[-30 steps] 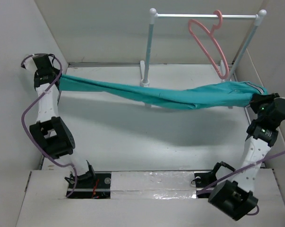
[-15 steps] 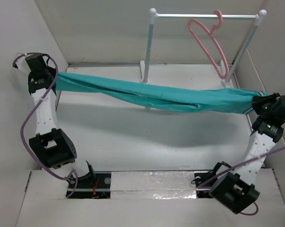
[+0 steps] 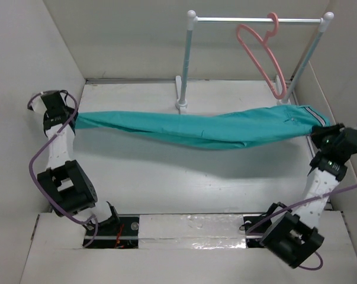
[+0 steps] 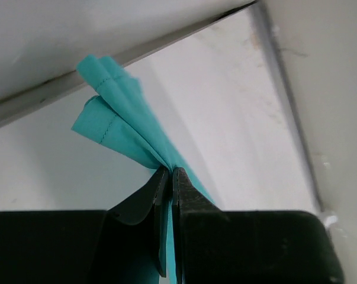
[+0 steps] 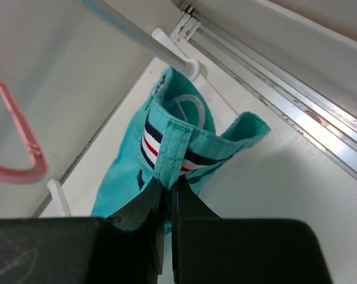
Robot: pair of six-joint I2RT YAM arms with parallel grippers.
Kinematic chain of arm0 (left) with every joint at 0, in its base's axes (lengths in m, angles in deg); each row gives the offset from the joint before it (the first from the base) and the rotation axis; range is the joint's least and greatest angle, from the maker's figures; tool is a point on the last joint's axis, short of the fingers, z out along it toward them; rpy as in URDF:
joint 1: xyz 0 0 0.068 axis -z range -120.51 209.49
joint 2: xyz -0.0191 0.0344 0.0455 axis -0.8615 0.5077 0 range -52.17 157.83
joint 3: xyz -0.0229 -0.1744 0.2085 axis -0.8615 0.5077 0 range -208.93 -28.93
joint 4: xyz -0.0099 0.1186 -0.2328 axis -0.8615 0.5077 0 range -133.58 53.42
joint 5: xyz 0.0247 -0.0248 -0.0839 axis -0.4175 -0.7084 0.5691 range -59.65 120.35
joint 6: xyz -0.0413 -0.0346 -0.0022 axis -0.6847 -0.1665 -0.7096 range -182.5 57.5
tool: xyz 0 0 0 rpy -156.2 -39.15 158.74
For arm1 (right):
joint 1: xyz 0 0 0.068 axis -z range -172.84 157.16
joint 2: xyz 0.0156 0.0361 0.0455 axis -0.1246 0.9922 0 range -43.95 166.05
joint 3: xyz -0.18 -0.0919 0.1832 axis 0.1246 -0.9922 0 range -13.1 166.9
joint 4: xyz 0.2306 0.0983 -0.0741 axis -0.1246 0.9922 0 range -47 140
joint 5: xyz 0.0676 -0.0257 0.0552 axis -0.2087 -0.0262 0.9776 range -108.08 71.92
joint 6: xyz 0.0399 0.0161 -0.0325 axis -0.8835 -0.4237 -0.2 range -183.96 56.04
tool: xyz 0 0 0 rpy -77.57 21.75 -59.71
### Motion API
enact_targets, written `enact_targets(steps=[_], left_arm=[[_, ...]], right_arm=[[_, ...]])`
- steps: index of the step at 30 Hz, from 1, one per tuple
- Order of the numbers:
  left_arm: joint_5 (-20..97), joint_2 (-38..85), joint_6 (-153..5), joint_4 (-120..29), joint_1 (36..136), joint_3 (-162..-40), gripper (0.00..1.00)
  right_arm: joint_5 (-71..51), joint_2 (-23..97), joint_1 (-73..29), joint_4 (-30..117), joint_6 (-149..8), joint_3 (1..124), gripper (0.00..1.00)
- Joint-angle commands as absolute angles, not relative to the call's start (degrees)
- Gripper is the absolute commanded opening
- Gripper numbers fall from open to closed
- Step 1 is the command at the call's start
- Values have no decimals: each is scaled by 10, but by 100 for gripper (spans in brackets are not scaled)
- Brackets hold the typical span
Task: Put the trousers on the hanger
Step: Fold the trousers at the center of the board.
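Observation:
The teal trousers (image 3: pixel 208 127) hang stretched in the air between my two grippers, sagging a little in the middle. My left gripper (image 3: pixel 71 120) is shut on the leg cuffs (image 4: pixel 116 127) at the left wall. My right gripper (image 3: pixel 319 134) is shut on the striped waistband (image 5: pixel 166 148) at the right. The pink hanger (image 3: pixel 262 52) hangs by its hook on the rail at the back right, above and behind the waistband end. Part of it also shows in the right wrist view (image 5: pixel 18 148).
A white-and-grey rail stand (image 3: pixel 187 59) stands at the back, its left post just behind the trousers' middle and its right post (image 3: pixel 305 56) near the waistband. White walls close in on the left, right and back.
Both grippers have come down a little, and the trousers have slackened and dropped a little. The left end came down and forward from the back corner. The hanger has not moved.

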State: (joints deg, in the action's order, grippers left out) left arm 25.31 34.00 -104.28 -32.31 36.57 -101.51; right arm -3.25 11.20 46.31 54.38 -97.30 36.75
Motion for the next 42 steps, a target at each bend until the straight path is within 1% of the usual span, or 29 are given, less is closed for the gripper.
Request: enact_targets(steps=[1, 3, 4, 6, 10, 11, 12, 13, 15, 16, 18, 19, 21, 22, 24, 26, 27, 29, 30, 31, 34, 36, 37, 39, 40, 42], left_arm=[[205, 306, -1050, -387, 346, -923, 0], [197, 303, -1057, -389, 337, -864, 0], [206, 301, -1066, -390, 330, -847, 0], [222, 296, -1072, -405, 309, -795, 0], [203, 256, -1076, -412, 309, -757, 0], [200, 251, -1078, -403, 309, -757, 4], [196, 246, -1080, -399, 309, -757, 9], [191, 239, -1083, -396, 309, -757, 15], [184, 232, -1090, -387, 309, -753, 16], [180, 228, -1093, -385, 309, -751, 26], [164, 221, -1100, -378, 309, -749, 49], [160, 220, -1105, -370, 309, -752, 61], [167, 209, -1114, -366, 317, -762, 65], [169, 203, -1117, -366, 324, -766, 66], [171, 186, -1114, -366, 353, -792, 66], [171, 168, -1098, -373, 386, -809, 64], [171, 163, -1091, -386, 430, -819, 62], [171, 136, -1077, -426, 481, -811, 52], [173, 125, -1073, -442, 537, -803, 46], [184, 109, -1072, -464, 566, -793, 26], [215, 104, -1105, -491, 647, -769, 0], [244, 107, -1129, -526, 690, -740, 0], [234, 108, -1133, -545, 737, -725, 0], [217, 112, -1135, -563, 784, -714, 0], [190, 122, -1131, -568, 831, -712, 0], [161, 139, -1116, -570, 879, -719, 0]], right_arm=[[-21, 48, 527, 448, -961, 231, 0], [-4, 42, 552, 441, -948, 181, 0], [26, 49, 576, 440, -945, 150, 0], [48, 59, 594, 436, -943, 129, 0], [72, 69, 633, 455, -925, 113, 0], [71, 70, 645, 457, -921, 113, 0], [71, 71, 651, 456, -915, 111, 3], [72, 73, 657, 457, -910, 112, 9], [75, 81, 674, 464, -898, 110, 15], [75, 83, 680, 476, -893, 110, 30], [75, 87, 685, 484, -884, 110, 54], [75, 86, 693, 494, -879, 112, 72], [63, 77, 698, 511, -869, 119, 84], [55, 62, 698, 521, -867, 123, 92], [34, 49, 698, 528, -864, 123, 94], [23, 43, 698, 522, -865, 113, 95], [25, 46, 698, 513, -872, 106, 95], [35, 61, 698, 493, -879, 94, 95], [43, 68, 698, 487, -883, 91, 96], [50, 77, 698, 478, -882, 91, 96], [72, 116, 698, 464, -902, 93, 95], [83, 144, 698, 461, -908, 93, 93], [86, 150, 698, 454, -909, 91, 92], [88, 164, 698, 441, -918, 84, 90], [87, 177, 698, 434, -923, 83, 88], [80, 193, 682, 409, -939, 80, 88]])
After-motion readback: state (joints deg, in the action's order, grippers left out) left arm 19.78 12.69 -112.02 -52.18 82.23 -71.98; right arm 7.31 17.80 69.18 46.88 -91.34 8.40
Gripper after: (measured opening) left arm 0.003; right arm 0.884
